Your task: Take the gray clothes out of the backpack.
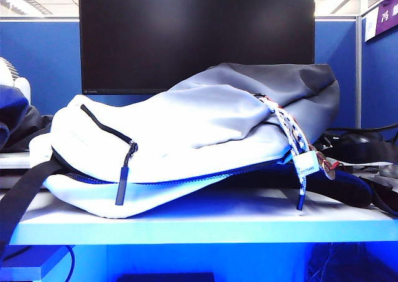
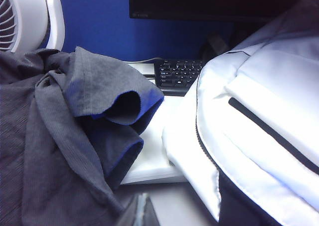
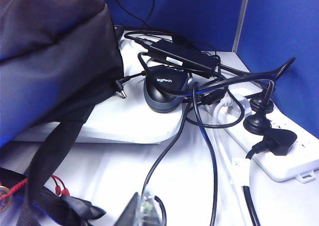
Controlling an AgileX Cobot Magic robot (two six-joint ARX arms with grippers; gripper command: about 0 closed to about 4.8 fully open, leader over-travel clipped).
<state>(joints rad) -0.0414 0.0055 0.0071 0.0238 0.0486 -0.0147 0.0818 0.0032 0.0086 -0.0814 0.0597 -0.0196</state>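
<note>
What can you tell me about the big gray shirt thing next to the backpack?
The gray clothes lie crumpled in a heap outside the backpack, to its left, with a gap between them. The fabric is dark charcoal, soft and finely ribbed. One banded sleeve opening curls open toward the backpack. The pile rests partly on a white tray and reaches back to a white fan. No gripper touches it.

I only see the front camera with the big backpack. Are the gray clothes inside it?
Observer: No. The left wrist view shows the gray clothes heaped outside, beside the backpack.
Operator: Where are the robot's hands?
Observer: The left gripper is shut, low beside that heap, holding nothing.
Operator: And the other one?
Observer: The right gripper is shut too, on the backpack's other side, by tangled cables and a Logitech mouse.
</note>
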